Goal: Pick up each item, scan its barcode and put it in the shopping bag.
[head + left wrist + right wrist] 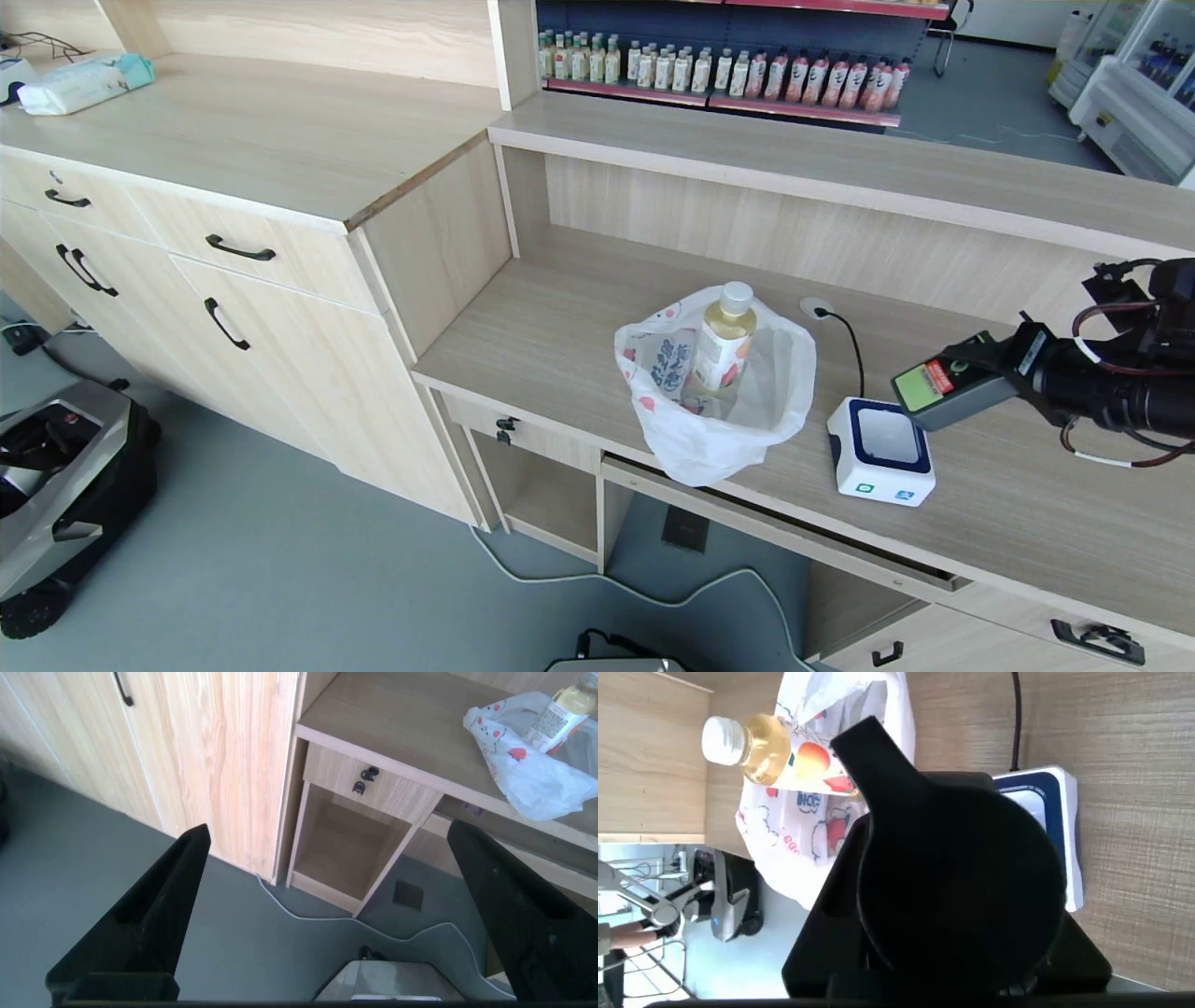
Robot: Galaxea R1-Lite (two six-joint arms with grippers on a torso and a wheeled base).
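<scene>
Right gripper [1016, 366], at the right of the head view, is pinched on one end of a dark box [943, 385]. The box is held roughly level, just above and beside the scanner [879, 450], apart from it and with the free end toward it. This is judged to be the barcode being presented to the scan window, so the scan step is in hand. The barcode itself cannot be made out.

Shopping bag [686, 439] is stood open at frame centre on the counter [1027, 504], just left of the scanner, presumably so the drop needs only a short swing. A bottle [724, 341] is upright inside, cap above the rim, so one item is judged bagged.

Scanner cable [854, 350] is routed up-frame to a grommet [815, 307] in the counter, clear of the swing path.

Left gripper [327, 840]: fingers are spread wide with nothing between them, hung over the floor near the cabinet front. It is judged parked.

Labels:
- Box: a green and red panel on the upper face.
- Bottle: a white label with red and green.
- Bag: blue characters and a red fruit print.
- Scanner: two small icons on the front, green and blue.

No text is legible.
</scene>
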